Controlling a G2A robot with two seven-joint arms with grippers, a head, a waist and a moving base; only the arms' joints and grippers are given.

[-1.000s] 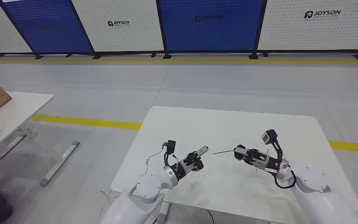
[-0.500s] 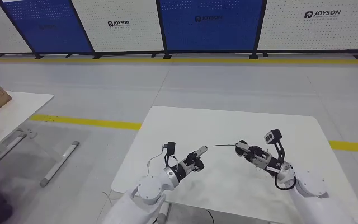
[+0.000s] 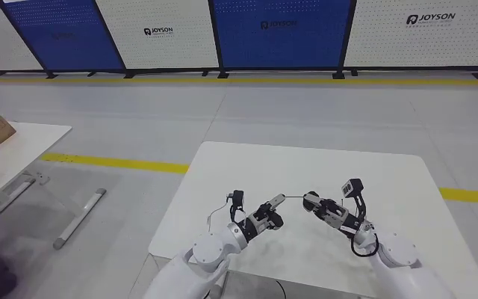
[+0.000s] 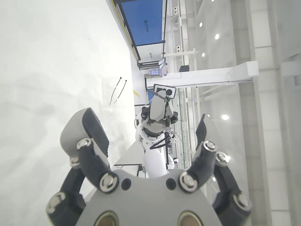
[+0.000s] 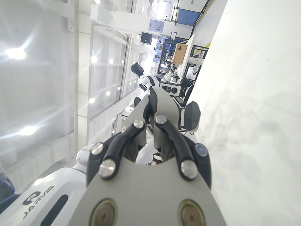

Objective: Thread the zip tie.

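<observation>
my right tool (image 5: 150, 101) has its fingers pressed together, with no gap showing between them; from above, a thin dark zip tie (image 3: 295, 196) sticks out of it, so i take it the tie is pinched there by one end; the free end points across at my left tool (image 4: 147, 122), which stands wide open with nothing between its fingers; the two tools face each other over the near middle of the desk (image 3: 314, 161), near one another but apart; the tie's tip lies in the gap between them, close to the left tool's fingertips; whether it touches them i cannot tell; which end is held, head or tail, is too small to make out.

two spare zip ties (image 4: 117, 90) lie side by side flat on the desk, farther off, seen from the left wrist.

as to the task, i judge the pick-up done: one tie is off the desk and held out toward the other tool; the threading itself is not done; i see no loop, and the strap runs straight; what is left, as i read it, is for the left tool to take the free end, then for the strap to be bent round and the tail fed through the head; with so thin and limp a strap the tip may sag or slip aside as the open fingers close, so the approach wants care.
</observation>
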